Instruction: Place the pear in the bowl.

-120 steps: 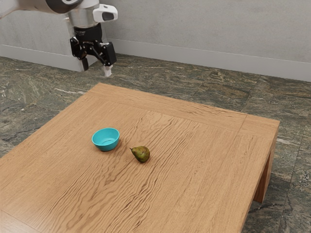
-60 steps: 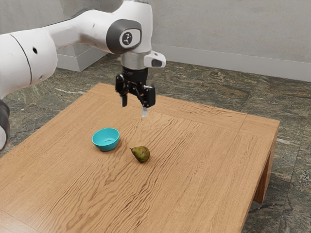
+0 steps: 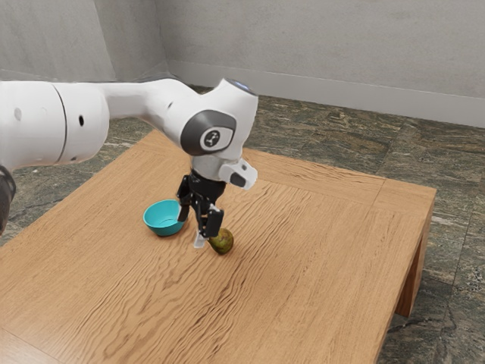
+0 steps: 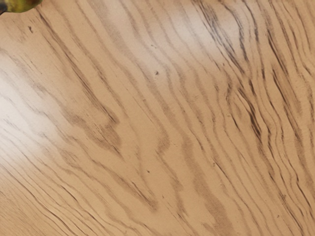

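Note:
In the exterior view my gripper [image 3: 192,230] hangs low, between the bowl and the pear as seen there, its two fingers apart with nothing seen held. The green-brown pear [image 3: 223,243] lies on the table, just to the exterior view's right of the nearer finger, which hides its stem end. On the gripper's other side stands the turquoise bowl [image 3: 161,220], upright, its edge partly covered by the far finger. Part of the pear [image 4: 18,4] also appears at a corner of the wrist view.
The wooden table [image 3: 318,250] extends around both objects, with its far edge behind the arm. Wood grain of the tabletop [image 4: 162,123] lies under the hand.
My hand has come down toward the table from above its far side, and has turned. It is now close beside the pear. Pear and bowl have stayed where they were.

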